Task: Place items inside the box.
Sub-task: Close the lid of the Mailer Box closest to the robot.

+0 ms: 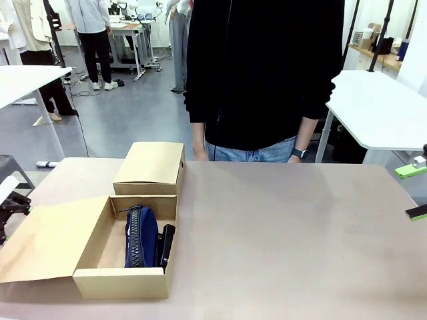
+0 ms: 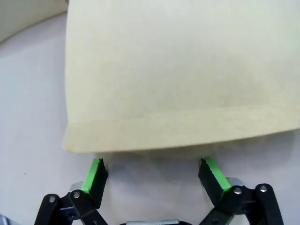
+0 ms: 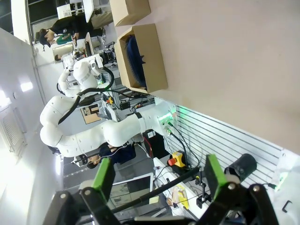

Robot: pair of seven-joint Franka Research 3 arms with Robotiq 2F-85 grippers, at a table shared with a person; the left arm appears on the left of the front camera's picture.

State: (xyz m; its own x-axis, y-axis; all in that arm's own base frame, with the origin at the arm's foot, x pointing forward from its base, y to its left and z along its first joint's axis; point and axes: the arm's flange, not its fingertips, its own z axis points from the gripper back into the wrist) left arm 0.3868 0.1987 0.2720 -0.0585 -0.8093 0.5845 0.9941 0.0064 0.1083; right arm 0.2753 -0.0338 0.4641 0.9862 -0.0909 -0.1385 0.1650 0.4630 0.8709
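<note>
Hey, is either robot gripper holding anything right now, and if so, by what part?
Nothing is held. The left gripper is open beside the box flap; the right gripper is open in the air.

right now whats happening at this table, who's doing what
Nobody is handling anything. The open cardboard box holds a dark blue pouch with a black item beside it. The left gripper hangs open just short of the box's flap. The right gripper is open, off the table edge. The person stands at the far side.

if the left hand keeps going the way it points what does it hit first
Probably the flat tan cardboard flap of the open box: its edge lies just ahead of the open left hand, though height over the table is unclear.
</note>
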